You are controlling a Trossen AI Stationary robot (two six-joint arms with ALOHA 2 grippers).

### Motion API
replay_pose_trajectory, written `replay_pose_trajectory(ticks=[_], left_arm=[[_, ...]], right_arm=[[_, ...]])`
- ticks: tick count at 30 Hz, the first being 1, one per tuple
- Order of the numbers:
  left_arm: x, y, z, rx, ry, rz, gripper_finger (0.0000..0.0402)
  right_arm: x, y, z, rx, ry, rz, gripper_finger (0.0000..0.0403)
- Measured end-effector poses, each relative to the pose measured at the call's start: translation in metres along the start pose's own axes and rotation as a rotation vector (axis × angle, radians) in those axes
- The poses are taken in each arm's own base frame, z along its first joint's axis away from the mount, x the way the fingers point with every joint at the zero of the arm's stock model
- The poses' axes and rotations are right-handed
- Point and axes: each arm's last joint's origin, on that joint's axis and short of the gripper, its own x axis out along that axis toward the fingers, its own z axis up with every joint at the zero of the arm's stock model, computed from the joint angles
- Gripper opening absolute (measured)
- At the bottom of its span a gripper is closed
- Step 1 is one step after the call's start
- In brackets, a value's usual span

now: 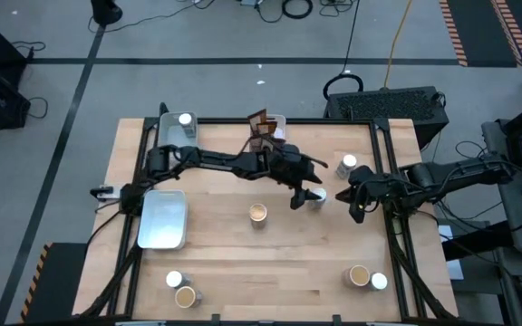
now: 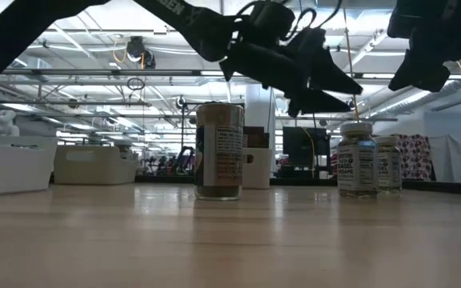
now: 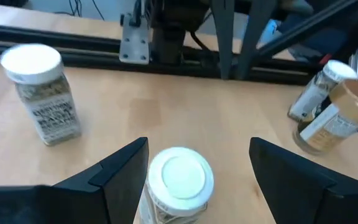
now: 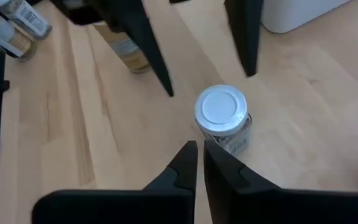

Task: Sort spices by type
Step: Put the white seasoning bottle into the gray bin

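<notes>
A pale wooden desk (image 1: 243,254) with a black metal frame stands on a grey floor (image 1: 198,36) crossed by dark lines, with orange-and-black hazard tape (image 1: 451,32) near one corner. Black cables (image 1: 297,9) and a yellow cord (image 1: 395,41) trail across the floor beside a black keyboard-like unit (image 1: 392,101). Beyond the desk, a large hall opens under bright ceiling lights (image 2: 78,52) and exposed pipes, with a patterned curtain (image 2: 416,156) at one side.

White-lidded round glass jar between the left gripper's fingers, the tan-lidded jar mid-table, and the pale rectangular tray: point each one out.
White-lidded round glass jar (image 3: 178,176), left wrist view, on its lid.
Tan-lidded jar (image 1: 258,213), high view, on its lid.
Pale rectangular tray (image 1: 162,219), high view, on its bare floor.
</notes>
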Motion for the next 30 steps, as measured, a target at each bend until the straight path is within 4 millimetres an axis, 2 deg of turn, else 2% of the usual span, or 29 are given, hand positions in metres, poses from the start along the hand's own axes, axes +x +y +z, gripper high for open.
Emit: replay_pose_trajectory(ticks=[8,24,30], left_arm=[[0.014,-0.011,-0.011,0.109,0.021,0.032,0.0283],[0.014,-0.009,-0.012,0.167,0.029,0.101,0.0283],[0.027,-0.006,-0.029,0.154,0.061,0.100,0.0283]], right_arm=[[0.000,0.000,0.000,-0.011,0.002,-0.005,0.0001],[0.000,0.000,0.000,-0.007,0.003,-0.005,0.0000],[0.000,0.000,0.000,0.001,0.002,-0.004,0.0000]])
